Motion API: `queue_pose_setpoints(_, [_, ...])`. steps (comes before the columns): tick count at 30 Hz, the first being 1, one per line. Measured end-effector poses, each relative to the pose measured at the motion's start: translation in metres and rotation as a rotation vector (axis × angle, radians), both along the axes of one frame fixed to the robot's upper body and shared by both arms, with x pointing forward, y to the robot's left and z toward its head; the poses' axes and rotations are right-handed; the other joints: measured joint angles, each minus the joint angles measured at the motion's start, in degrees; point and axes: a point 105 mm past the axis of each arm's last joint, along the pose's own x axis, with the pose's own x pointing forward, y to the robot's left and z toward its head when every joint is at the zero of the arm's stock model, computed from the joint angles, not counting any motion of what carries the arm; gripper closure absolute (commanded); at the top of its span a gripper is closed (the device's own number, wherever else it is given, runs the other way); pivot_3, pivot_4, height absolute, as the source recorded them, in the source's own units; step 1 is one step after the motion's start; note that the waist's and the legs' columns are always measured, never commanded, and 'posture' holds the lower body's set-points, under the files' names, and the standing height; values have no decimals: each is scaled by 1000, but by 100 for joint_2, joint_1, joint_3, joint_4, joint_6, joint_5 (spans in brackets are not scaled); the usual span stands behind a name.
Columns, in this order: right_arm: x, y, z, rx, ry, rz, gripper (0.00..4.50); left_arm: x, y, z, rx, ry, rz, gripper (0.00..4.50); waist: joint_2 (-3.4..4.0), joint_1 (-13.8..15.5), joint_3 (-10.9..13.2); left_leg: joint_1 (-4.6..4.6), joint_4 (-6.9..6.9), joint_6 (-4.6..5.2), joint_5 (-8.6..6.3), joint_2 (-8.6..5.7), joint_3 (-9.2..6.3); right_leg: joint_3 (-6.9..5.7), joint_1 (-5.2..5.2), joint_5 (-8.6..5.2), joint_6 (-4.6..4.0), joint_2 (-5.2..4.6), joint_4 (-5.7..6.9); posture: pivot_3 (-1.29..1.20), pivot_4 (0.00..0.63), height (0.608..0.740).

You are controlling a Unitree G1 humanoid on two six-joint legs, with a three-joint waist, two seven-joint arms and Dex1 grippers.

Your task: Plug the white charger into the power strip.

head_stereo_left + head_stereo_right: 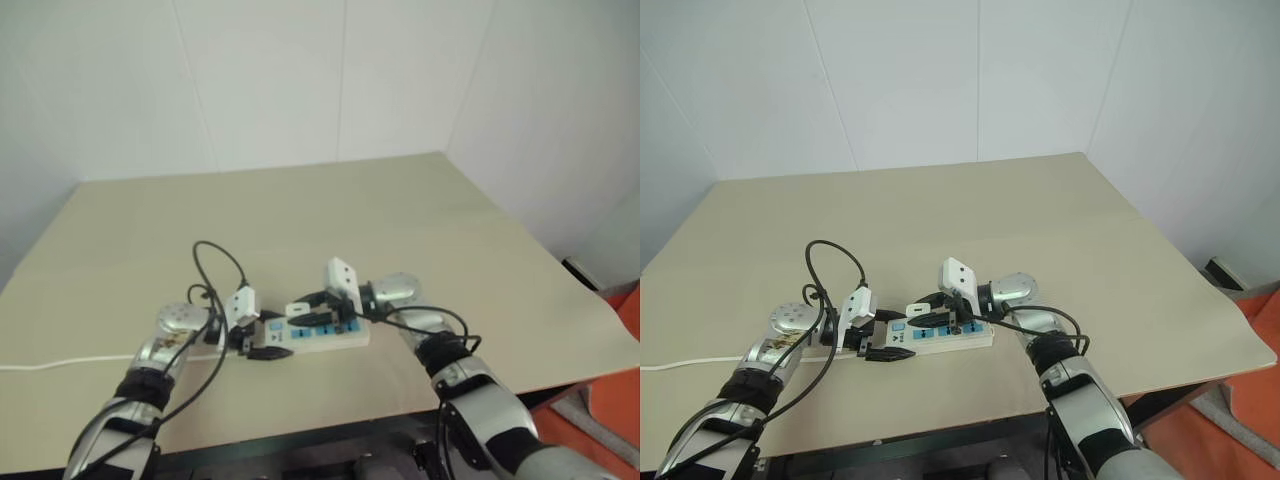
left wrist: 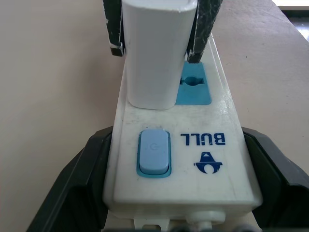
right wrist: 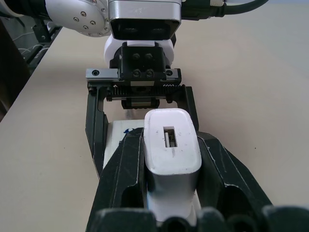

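A: Where is the white charger [image 3: 172, 145] sitting right now?

B: It is standing upright on the power strip [image 2: 178, 159], over the socket nearest the switch end, and the right gripper [image 3: 172, 166] is clamping it from both sides. Its base is resting on the strip's top face; I am judging that it is seated or nearly so, though the prongs are hidden.

A: And the other claw?

B: The left gripper [image 2: 178, 169] is held fairly wide around the strip's left end, one black finger on each long side, bracing it on the table [image 1: 300, 200].

A: So which way is the push going?

B: The strip's long axis is running left to right across the near part of the table, and the two claws are facing each other along it. The charger is held between the right claw's fingers, so any remaining push is going straight down into the socket, and the right arm is the one doing it.

A: Any writing?

B: "BULL" is reading in blue beside a small logo, next to the pale blue switch [image 2: 154, 151]. A blue socket [image 2: 194, 88] is showing just beside the charger.
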Motion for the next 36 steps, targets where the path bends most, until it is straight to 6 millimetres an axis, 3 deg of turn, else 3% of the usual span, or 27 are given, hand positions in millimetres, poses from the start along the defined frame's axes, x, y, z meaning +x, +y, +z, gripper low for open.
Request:
queue_pose_setpoints(9, [-1, -1, 2, -16, -4, -11, 3342, -1, -1, 0, -5, -2, -2, 1197, 0, 18, 0, -1, -3, -4, -2, 0, 0, -2, -3, -3, -6, 0, -3, 0, 150, 740])
queue_pose_setpoints(19, [-11, 8, -12, -61, 39, 25, 64, 0, -10, 2, -24, -14, -14, 1197, 0, 145, 0, -33, 0, -4, -2, -4, -2, 0, -60, -3, -5, 0, 0, 0, 150, 740])
queue_pose_setpoints(27, [-11, 9, -11, -57, 43, 18, 64, 2, -13, 1, -28, -18, -19, 1197, 0, 189, 1, -32, 0, -4, -2, -4, -2, 0, -60, -3, -5, 0, -1, 0, 150, 740])
queue_pose_setpoints(35, [1, -16, -4, -82, 24, -54, 64, 4, -18, 3, -35, -23, -27, 1197, 4, 286, 6, -48, 1, -4, -2, -6, -2, -1, -74, -3, -6, 0, -3, 0, 150, 740])
queue_pose_setpoints(36, [3, -20, -1, -81, 17, -65, 44, 4, -18, 3, -36, -23, -27, 847, 4, 287, 6, -49, 1, -4, -2, -6, -2, -1, -74, -3, -6, 0, -3, 0, 150, 740])
